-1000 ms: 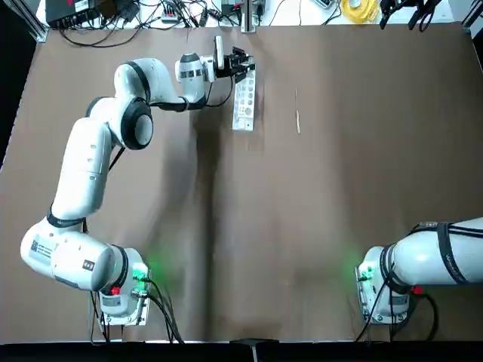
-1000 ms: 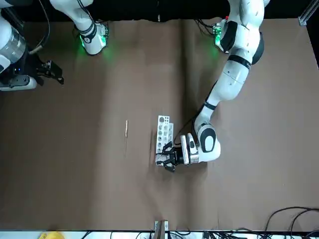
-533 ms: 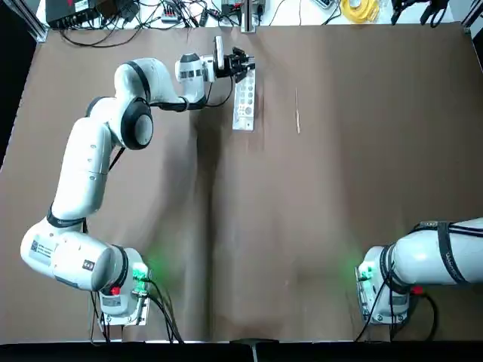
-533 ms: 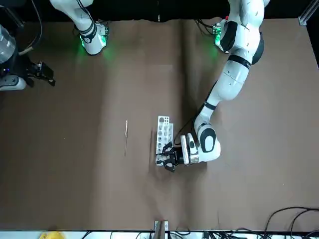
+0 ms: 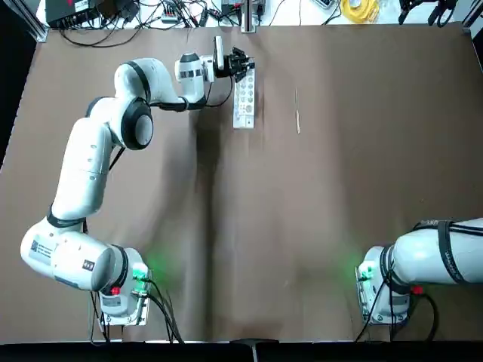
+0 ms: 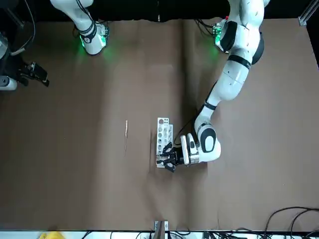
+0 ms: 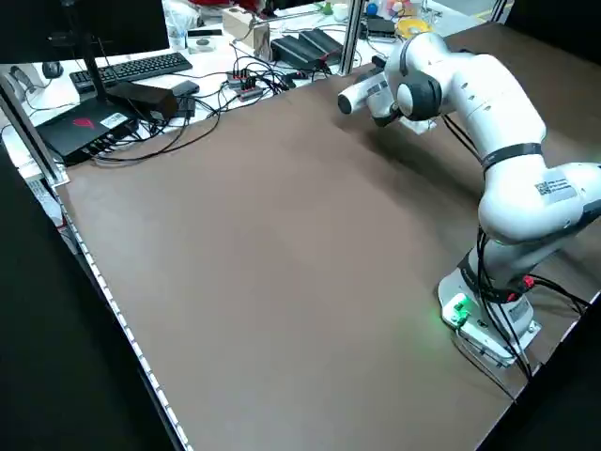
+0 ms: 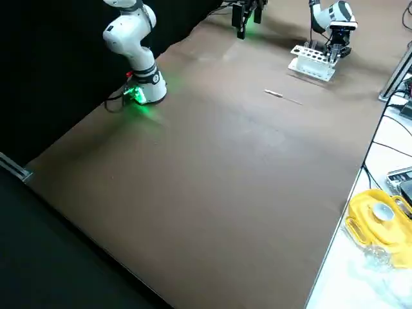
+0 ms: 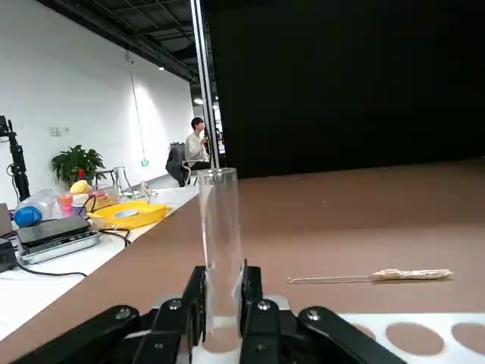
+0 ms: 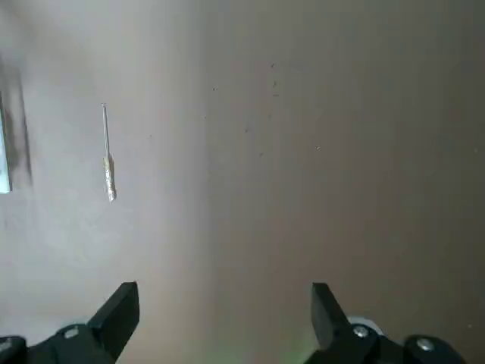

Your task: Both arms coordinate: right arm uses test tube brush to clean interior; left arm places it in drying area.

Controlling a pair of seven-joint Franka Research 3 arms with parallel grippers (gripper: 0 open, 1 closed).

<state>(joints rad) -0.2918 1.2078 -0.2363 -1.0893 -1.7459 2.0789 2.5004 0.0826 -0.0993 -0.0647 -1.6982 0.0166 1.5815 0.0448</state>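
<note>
Left gripper (image 5: pixel 243 63): fingers clamped on an upright glass tube (image 9: pixel 220 250) at the white rack's (image 5: pixel 244 102) far end. Test tube brush (image 5: pixel 297 111): flat on the table, right of rack, untouched. Right gripper (image 10: pixel 220 318): wide open, empty, raised at the far right; a tilted lift could jam the tube.

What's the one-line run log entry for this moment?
left gripper: shut on glass test tube, at white rack | right gripper: open, high above table | test tube brush: on table, untouched
</note>
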